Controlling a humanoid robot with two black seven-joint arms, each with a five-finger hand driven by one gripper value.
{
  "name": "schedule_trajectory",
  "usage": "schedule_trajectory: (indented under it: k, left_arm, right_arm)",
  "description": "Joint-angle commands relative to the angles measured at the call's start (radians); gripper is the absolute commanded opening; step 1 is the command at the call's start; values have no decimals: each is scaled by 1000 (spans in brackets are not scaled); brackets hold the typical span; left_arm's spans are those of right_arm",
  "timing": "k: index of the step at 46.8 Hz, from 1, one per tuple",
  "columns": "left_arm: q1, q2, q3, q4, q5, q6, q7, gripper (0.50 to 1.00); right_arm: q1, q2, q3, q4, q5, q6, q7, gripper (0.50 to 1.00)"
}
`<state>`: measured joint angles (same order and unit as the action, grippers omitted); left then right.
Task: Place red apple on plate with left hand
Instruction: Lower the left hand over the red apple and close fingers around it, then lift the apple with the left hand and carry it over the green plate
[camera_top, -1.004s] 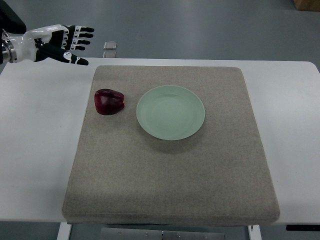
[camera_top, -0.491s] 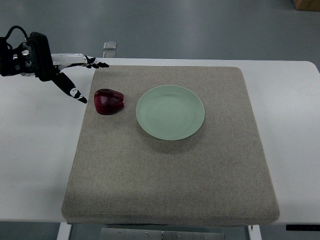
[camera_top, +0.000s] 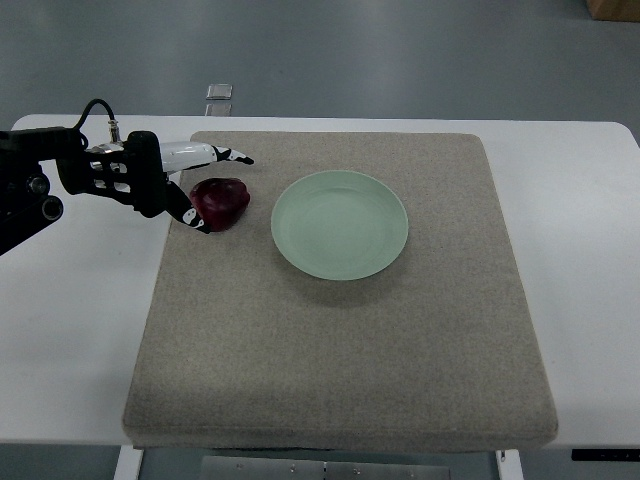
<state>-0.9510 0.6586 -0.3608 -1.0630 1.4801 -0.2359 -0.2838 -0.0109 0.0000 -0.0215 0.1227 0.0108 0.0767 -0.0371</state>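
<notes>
1. My left robot hand (camera_top: 190, 185) is spread around the red apple (camera_top: 220, 203), not yet closed.
2. Apple sits on the mat (camera_top: 340, 330), just left of the plate (camera_top: 340, 225).
3. I judge it firm, smooth, roundish: grip across its widest part.

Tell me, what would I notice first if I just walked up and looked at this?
Probably the dark red apple near the left edge of the grey mat, with the robot's black-and-white left hand reaching around it, fingers spread. Right beside it, in the middle of the mat, sits a pale green plate with nothing on it.
</notes>
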Motion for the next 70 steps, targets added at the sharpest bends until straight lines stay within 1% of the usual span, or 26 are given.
schedule_trajectory:
  k: [1,6,9,11,14,18,21,24,34,38,43,49,57,62,67,69,70]
  left_arm:
    - [1,0,14,2,0,0,0,986]
    - [1,1,16,2,5,0,0,979]
    - [1,3,19,5,6,0,0,947]
    - [1,3,19,9,6,0,-2,890]
    - [1,3,20,11,8,0,-2,821]
    - [1,4,20,11,25,0,-2,692]
    - [1,4,20,11,43,0,-5,585]
    - [0,4,20,11,48,0,-11,504]
    - [-20,12,2,9,42,6,-35,500]
    - [-60,13,-7,8,35,6,-52,500]
    - [-95,-5,-10,2,31,3,-57,500]
    - [-111,-92,-9,0,31,0,-55,500]
    - [-111,-180,-6,3,40,1,-46,500]
    - [-100,-200,-1,12,46,13,-45,500]
    - [-95,-232,2,47,48,15,-43,500]
    - [-92,-244,3,57,48,15,-43,510]
    - [-92,-247,3,60,49,15,-43,523]
  right_arm:
    - [0,0,0,0,0,0,0,928]
    - [0,0,0,0,0,0,-1,930]
    - [0,0,0,0,0,0,0,930]
    - [0,0,0,0,0,0,0,930]
    - [0,0,0,0,0,0,-1,930]
    - [0,0,0,0,0,0,0,930]
    - [0,0,0,0,0,0,0,928]
    - [0,0,0,0,0,0,-1,928]
    - [0,0,0,0,0,0,0,930]
    - [0,0,0,0,0,0,-1,928]
    - [0,0,0,0,0,0,0,930]
    - [0,0,0,0,0,0,0,928]
    - [0,0,0,0,0,0,0,928]
    - [0,0,0,0,0,0,-1,928]
    - [0,0,0,0,0,0,0,930]
    - [0,0,0,0,0,0,-1,930]
    - [0,0,0,0,0,0,0,930]
